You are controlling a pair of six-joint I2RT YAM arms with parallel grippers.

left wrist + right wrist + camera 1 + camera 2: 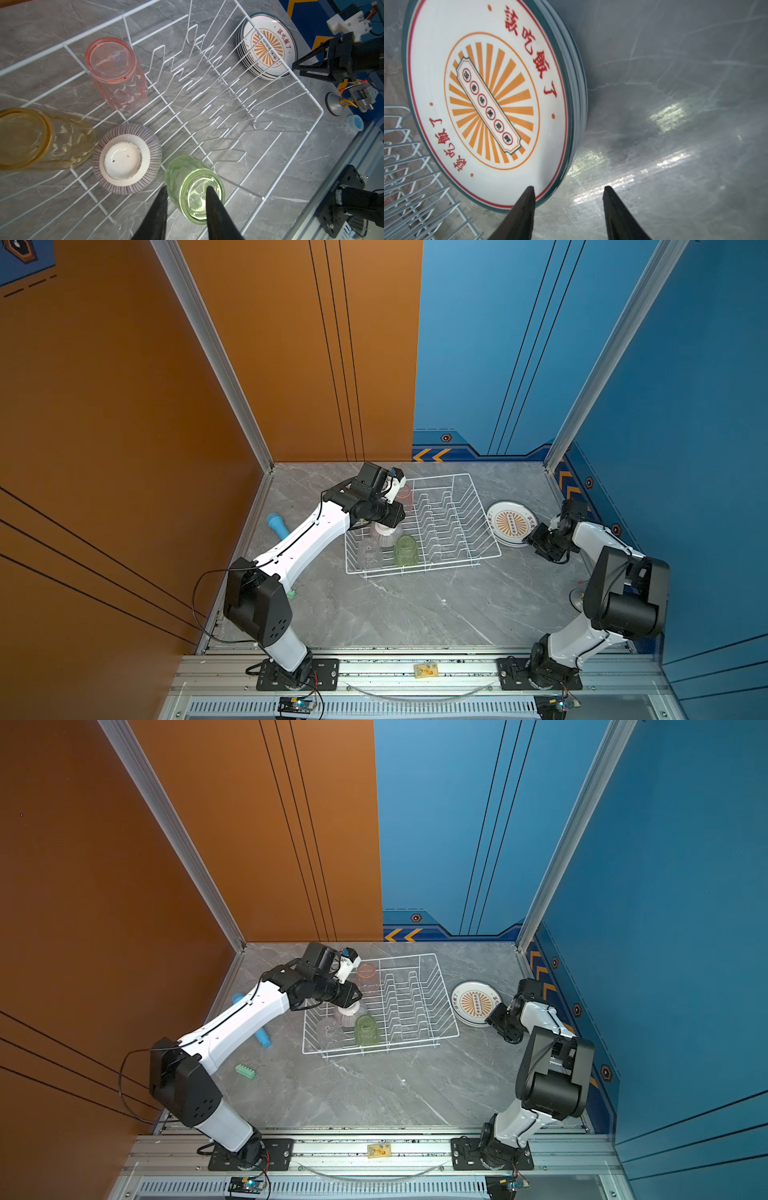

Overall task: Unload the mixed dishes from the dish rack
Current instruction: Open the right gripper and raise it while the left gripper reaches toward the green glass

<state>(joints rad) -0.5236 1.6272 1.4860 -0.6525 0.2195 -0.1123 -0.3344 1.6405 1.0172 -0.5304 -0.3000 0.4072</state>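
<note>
Near the worktop's right edge, pictured with right gripper spread beside the stacked plates; over the rack, with left gripper parted near the green tumbler.

The left arm stretches far forward and inward from its base. Its wrist is bent so the left gripper points down, black fingers moderately parted, holding nothing. The right arm is folded with its elbow high. The right gripper sits low, spread wide and empty.
</note>
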